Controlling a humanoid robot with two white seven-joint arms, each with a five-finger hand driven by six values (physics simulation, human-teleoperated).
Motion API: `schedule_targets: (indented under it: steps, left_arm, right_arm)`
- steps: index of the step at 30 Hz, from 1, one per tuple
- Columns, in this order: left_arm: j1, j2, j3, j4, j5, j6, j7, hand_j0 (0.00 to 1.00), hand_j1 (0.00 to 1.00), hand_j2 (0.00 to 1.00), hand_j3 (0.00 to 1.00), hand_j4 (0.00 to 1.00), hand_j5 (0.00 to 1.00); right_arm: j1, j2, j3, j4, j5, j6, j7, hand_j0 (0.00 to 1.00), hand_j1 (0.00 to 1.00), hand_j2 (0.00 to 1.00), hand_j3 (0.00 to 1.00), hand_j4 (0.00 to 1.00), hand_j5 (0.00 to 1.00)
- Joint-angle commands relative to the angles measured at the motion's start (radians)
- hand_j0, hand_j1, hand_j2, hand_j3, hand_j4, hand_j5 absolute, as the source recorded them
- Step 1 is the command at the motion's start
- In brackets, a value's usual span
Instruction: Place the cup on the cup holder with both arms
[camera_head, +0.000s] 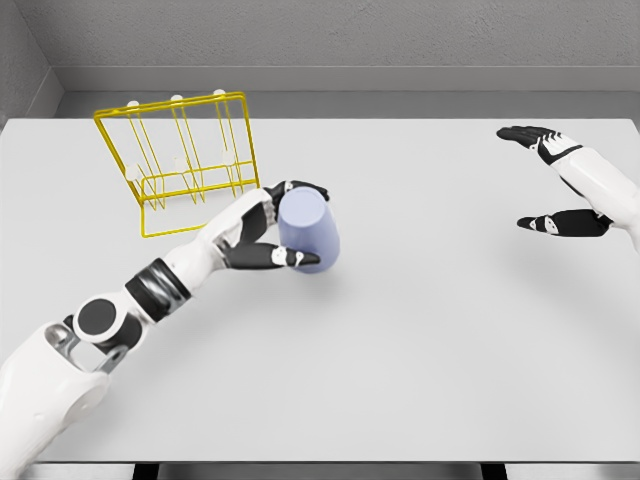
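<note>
Now cup (308, 231) inside left hand (268, 232)

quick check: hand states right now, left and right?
Left hand: closed around the lavender cup, beside the yellow cup holder.
Right hand: open, fingers spread, holding nothing, over the table's right side.

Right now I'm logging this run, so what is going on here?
The left hand is wrapped around a pale blue cup on the white table, just right of the yellow wire cup holder. The cup is not on the holder yet. The right hand hangs open at the far right, holding nothing.
</note>
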Motion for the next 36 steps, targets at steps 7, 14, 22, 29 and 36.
schedule_targets:
  steps: [7,14,22,29,36]
  left_arm:
    - [-0.005,0.020,0.067,-0.017,0.010,-0.002,0.000,0.71,0.71,0.71,0.71,0.71,0.71]
    - [-0.011,0.062,0.087,-0.026,0.033,-0.002,0.000,0.71,0.71,0.71,0.71,0.71,0.71]
    - [-0.021,0.091,0.114,-0.027,0.045,-0.002,0.000,0.71,0.71,0.71,0.71,0.71,0.71]
    - [-0.037,0.105,0.152,-0.013,0.066,0.000,0.000,0.71,0.71,0.71,0.71,0.71,0.71]
    - [-0.067,0.118,0.156,0.008,0.072,0.001,0.002,0.71,0.71,0.71,0.71,0.71,0.71]
  right_arm:
    - [0.002,-0.001,0.000,-0.002,-0.008,0.003,-0.001,1.00,1.00,1.00,1.00,1.00,1.00]
    - [0.009,-0.001,0.000,-0.004,-0.009,0.003,-0.001,1.00,1.00,1.00,1.00,1.00,1.00]
    - [0.011,-0.002,-0.003,-0.004,-0.009,0.003,-0.001,1.00,1.00,1.00,1.00,1.00,1.00]
    - [0.014,-0.002,-0.003,-0.034,-0.008,0.003,-0.001,1.00,1.00,1.00,1.00,1.00,1.00]
    - [0.014,-0.002,-0.003,-0.034,-0.008,0.003,-0.001,1.00,1.00,1.00,1.00,1.00,1.00]
